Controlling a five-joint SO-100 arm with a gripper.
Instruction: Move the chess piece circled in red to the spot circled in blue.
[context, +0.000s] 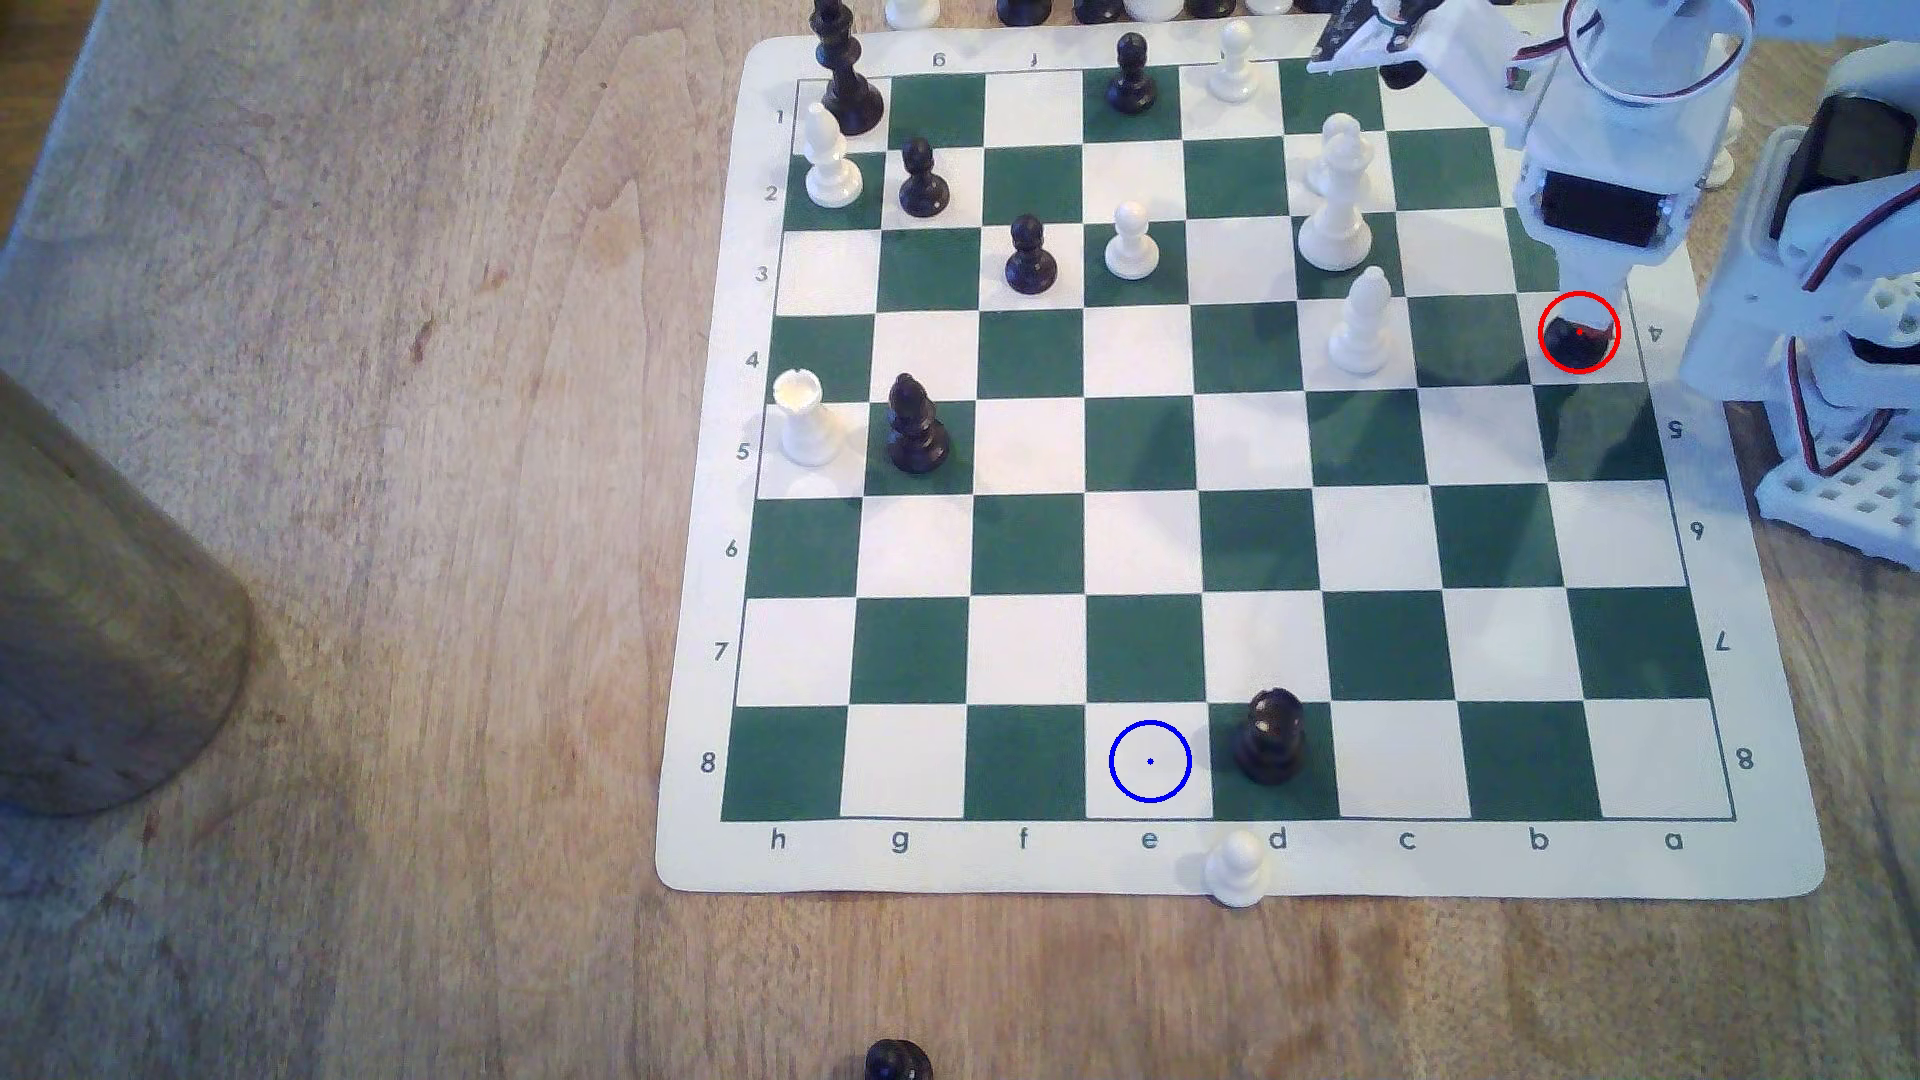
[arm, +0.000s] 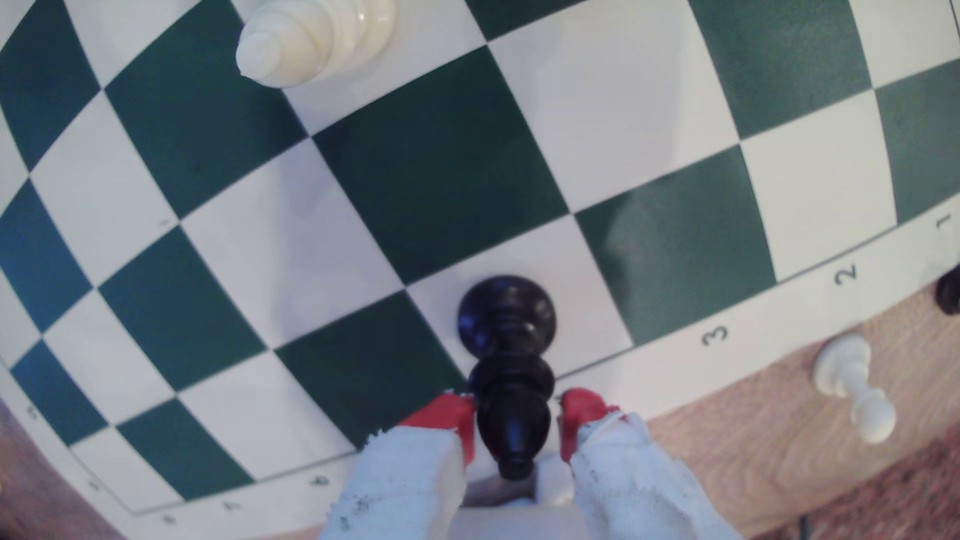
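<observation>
- The chess piece (context: 1578, 341), a glossy black chessman inside the red ring, stood on a white square in the a-file at row 4, at the exterior view's right edge of the board (context: 1143, 862).
- In the wrist view the chess piece (arm: 511, 410) rose upright between the two red-tipped fingers (arm: 447, 415) of the gripper (arm: 514, 420), its upper body level with the tips.
- The jaws were parted, one to each side of the piece; a thin gap showed at one tip, and at the other I could not tell touch from near-touch.
- In the exterior view the arm (context: 1605, 156) came down from above onto the ringed square and hid all but the piece's base.
- The nearest neighbour was a white bishop (context: 1363, 322) two files over in the same row, well clear of the gripper.
- A tall white piece (context: 1338, 197) stood one row beyond the bishop.
- Off the board edge near the gripper, a white pawn (arm: 854, 387) stood on the wooden table (arm: 779, 467).
- The spot (context: 1149, 761), a white square with a blue ring, lay in the e-file at row 8, well apart from the chess piece.
- A stout black piece (context: 1270, 737) with a crown-like top stood on the green square just beside the spot, toward the exterior view's right.
- A white pawn (context: 1236, 867) sat on the board's margin just below those two squares.
</observation>
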